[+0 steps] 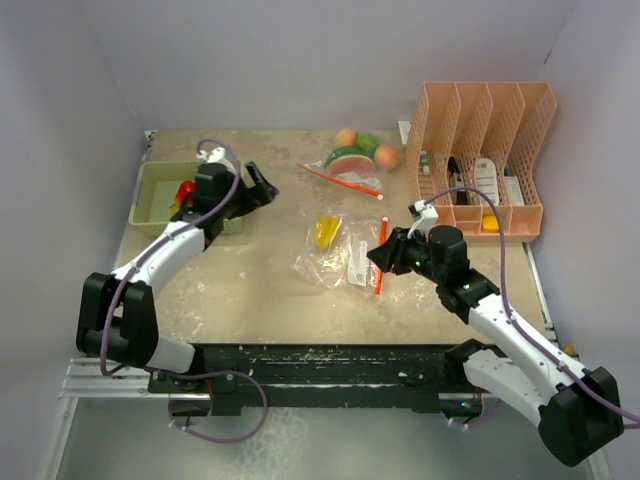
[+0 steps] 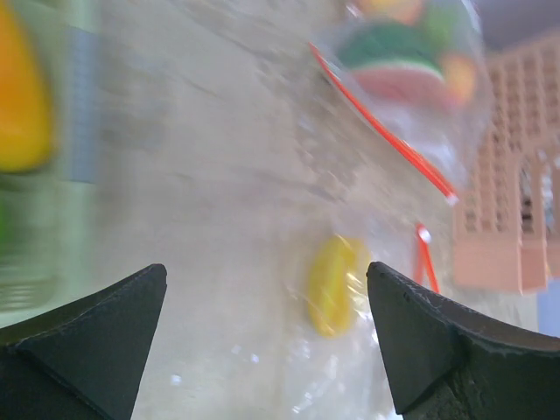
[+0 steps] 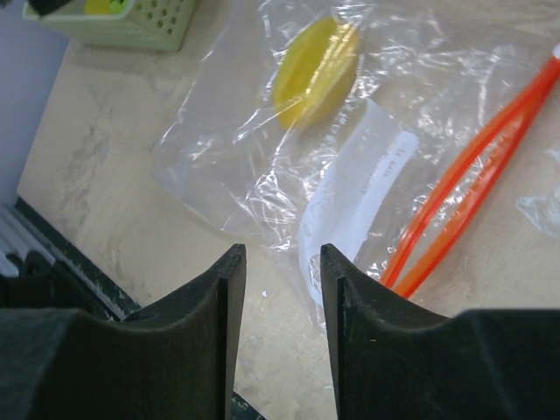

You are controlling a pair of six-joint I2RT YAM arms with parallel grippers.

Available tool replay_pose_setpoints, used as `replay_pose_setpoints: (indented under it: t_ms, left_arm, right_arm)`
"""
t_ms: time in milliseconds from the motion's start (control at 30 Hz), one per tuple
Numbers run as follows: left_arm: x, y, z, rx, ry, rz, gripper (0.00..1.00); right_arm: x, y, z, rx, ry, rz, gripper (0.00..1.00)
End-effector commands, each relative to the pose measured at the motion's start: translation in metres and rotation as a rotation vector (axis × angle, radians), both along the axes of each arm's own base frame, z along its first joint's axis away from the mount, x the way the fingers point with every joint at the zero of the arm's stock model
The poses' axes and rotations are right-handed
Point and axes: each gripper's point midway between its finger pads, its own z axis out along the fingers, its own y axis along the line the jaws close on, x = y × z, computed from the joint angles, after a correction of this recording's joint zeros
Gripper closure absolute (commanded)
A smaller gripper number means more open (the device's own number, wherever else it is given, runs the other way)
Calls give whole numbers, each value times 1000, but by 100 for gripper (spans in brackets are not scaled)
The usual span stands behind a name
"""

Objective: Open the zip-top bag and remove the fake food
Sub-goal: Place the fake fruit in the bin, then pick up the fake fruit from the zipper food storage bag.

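Observation:
A clear zip-top bag [image 1: 335, 255] lies mid-table with a yellow fake food [image 1: 326, 231] inside and its red zip strip [image 1: 381, 265] on the right side. My right gripper [image 1: 382, 256] is open and empty, well above that zip end. In the right wrist view its fingertips [image 3: 282, 262] hang just short of the bag [image 3: 254, 166], the white label [image 3: 350, 201] and the zip [image 3: 472, 175]; the yellow food [image 3: 317, 70] lies beyond. My left gripper [image 1: 262, 186] is open and empty beside the green basket [image 1: 150, 200]. The blurred left wrist view shows the gripper [image 2: 267, 289] above the table and the yellow food [image 2: 334, 284].
A second bag [image 1: 352, 160] with watermelon, orange, green and peach pieces lies at the back; it also shows in the left wrist view [image 2: 394, 61]. The basket holds red and yellow pieces [image 1: 184, 192]. A pink organizer [image 1: 480, 120] with white bottles stands at the right.

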Motion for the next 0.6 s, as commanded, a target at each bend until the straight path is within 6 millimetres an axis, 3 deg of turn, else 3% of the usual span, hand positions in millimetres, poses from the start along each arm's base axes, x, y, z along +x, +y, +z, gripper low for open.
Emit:
replay_pose_setpoints:
  t_ms: [0,100,233,567]
  left_arm:
    - [-19,-67,-1,-23,-36,-183,1]
    - [-36,-94,-21,-60,12,-256,1]
    - [-48,-113,-41,-62,42,-304,1]
    - [-53,-162,-70,-47,83,-467,0]
  right_arm:
    - [23,-27,-4,52,40,-253,62]
    - [28,-46,-31,40,151,-346,66]
    - [29,-64,-60,90,251,-406,68]
    - [30,-65,-71,108,263,-410,66]
